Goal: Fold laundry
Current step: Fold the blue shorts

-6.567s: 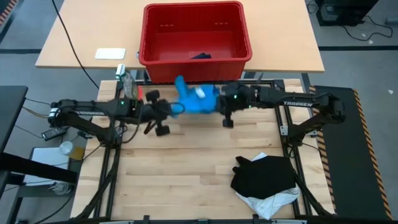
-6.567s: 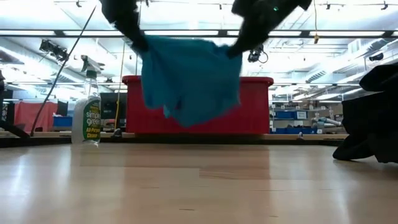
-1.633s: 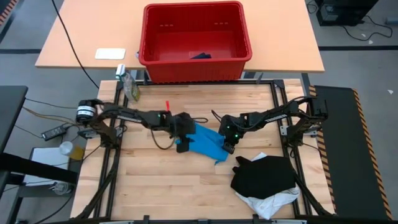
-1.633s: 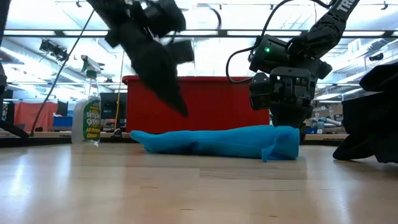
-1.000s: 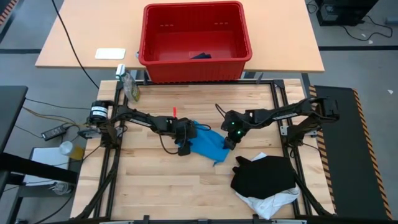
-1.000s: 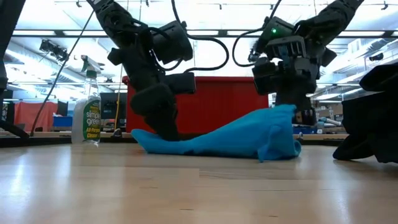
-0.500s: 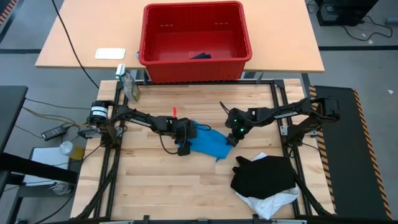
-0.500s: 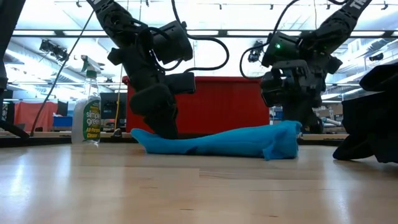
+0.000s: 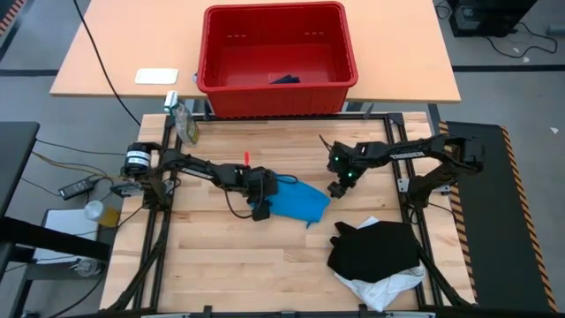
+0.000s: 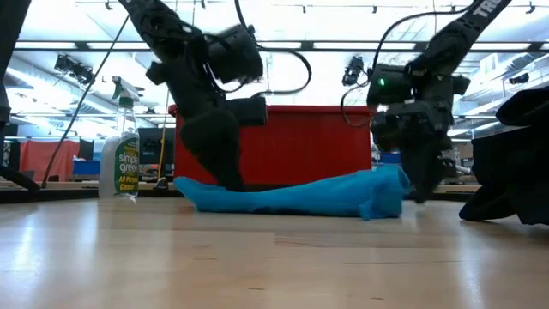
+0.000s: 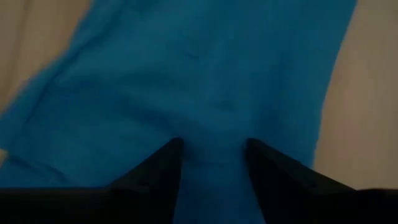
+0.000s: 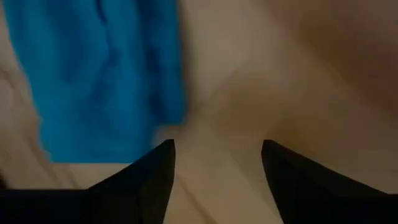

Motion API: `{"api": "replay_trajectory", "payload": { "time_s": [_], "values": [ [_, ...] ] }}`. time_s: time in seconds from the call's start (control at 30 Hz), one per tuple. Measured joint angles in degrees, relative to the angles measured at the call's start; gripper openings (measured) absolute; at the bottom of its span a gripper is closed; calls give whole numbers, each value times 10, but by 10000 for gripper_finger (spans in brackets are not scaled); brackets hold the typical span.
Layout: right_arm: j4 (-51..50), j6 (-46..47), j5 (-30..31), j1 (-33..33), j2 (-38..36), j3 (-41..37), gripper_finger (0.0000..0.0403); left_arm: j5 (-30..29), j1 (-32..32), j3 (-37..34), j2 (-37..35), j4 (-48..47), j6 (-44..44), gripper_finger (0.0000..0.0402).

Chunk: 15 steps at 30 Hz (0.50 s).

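Left jaws are part open at the flattened, rumpled blue garment point(image 9: 300, 200).

This is a robotics lab or workshop in a large industrial hall: long ceiling strip lights point(image 10: 283, 45) and distant storage shelving point(image 10: 412, 159), a light wooden slatted tabletop point(image 9: 265, 256) on a black metal frame point(image 9: 402, 150), loose black cables point(image 9: 97, 62), grey floor.
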Motion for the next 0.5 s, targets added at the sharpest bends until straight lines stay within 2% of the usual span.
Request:
{"api": "replay_trajectory", "payload": {
  "time_s": [0.27, 0.4, 0.5],
  "values": [
    [-7, -7, 65, -1, -75, 56, 243, 0, 2, 0, -117, -49, -58, 182],
    [49, -12, 84, 17, -96, 67, 242, 3, 25, -2, -159, -92, -103, 182],
    [96, -30, 109, 35, -86, 67, 242, 28, 66, -37, -163, -104, -144, 182]
  ]
}}
